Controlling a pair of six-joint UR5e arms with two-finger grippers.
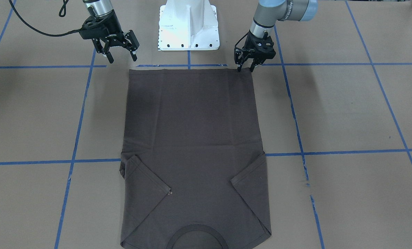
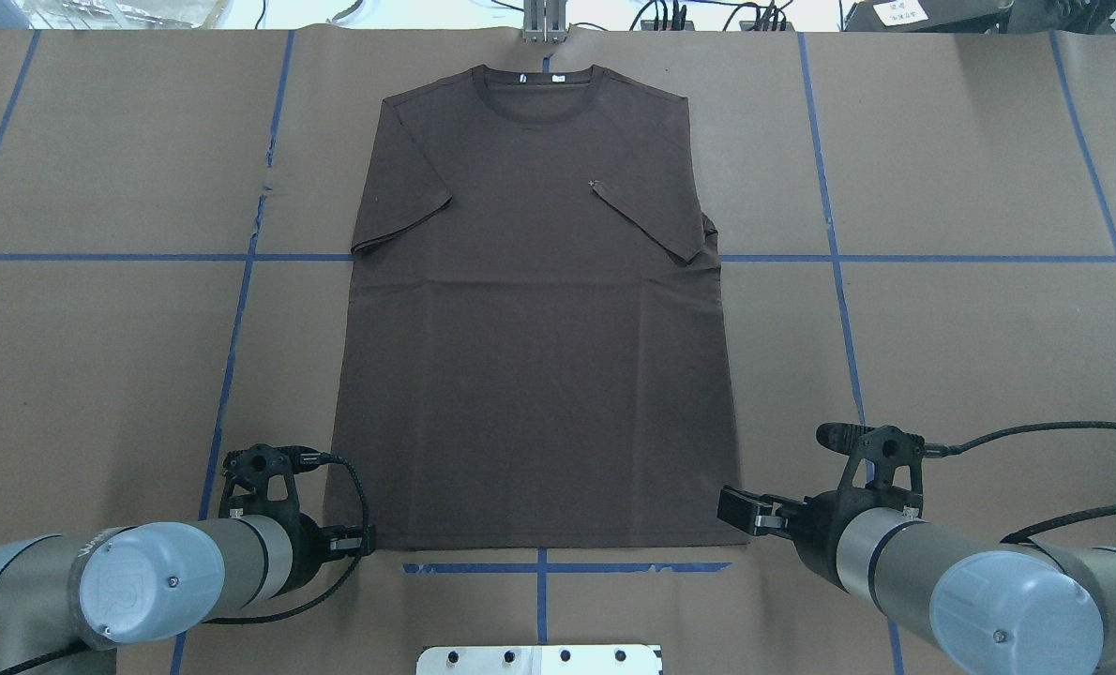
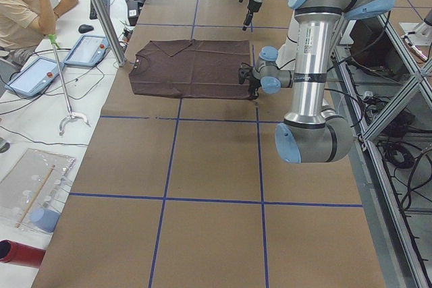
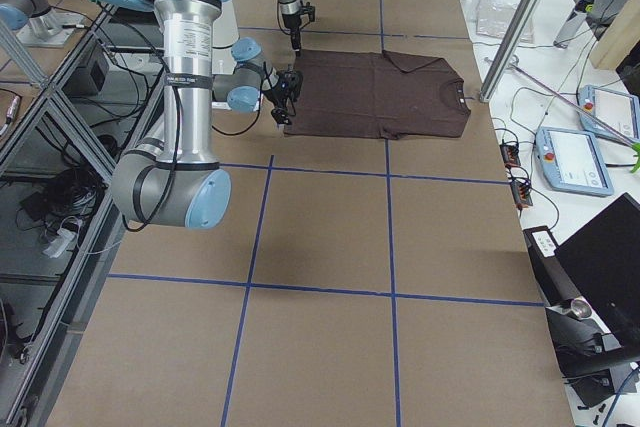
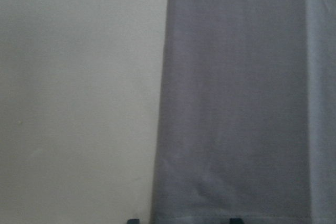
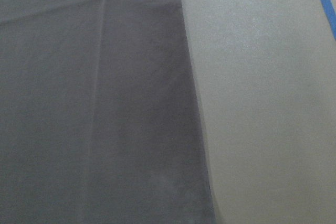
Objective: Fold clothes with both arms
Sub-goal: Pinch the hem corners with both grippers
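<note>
T-shirt (image 1: 192, 131) flat on desk (image 1: 348, 110); left gripper (image 1: 245, 69) fingers apart astride hem corner; right gripper (image 1: 123, 59) spread wide near other corner, likely lining up hem pinch

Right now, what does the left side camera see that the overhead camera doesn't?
Only the left side view shows a seated person and two tablets nearby. Only the overhead view shows a white neck tag. Both show the brown T-shirt lying flat, with the left claw and right claw by its bottom corners.
</note>
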